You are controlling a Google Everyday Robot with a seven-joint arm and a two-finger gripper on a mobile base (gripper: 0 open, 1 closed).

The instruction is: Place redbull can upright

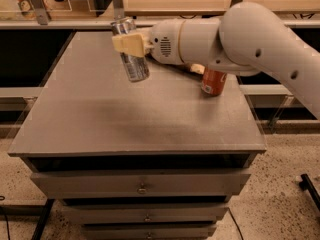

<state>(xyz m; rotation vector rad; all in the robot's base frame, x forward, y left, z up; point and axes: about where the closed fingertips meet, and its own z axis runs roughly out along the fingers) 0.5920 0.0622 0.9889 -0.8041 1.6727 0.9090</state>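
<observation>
The redbull can (133, 64) is a slim silver can, held nearly upright with a slight tilt above the far left part of the grey tabletop (125, 119). My gripper (131, 43) reaches in from the right and its cream fingers (129, 44) are shut on the can's upper half. The can's bottom hangs a little above the surface. The white arm (250, 39) stretches across the far side of the table.
A wider orange-red soda can (214, 81) stands upright at the right side of the table, partly behind the arm. A brown snack bag (196, 69) lies behind the arm, mostly hidden. Drawers (142, 186) sit below the tabletop. A shelf rail runs behind the table.
</observation>
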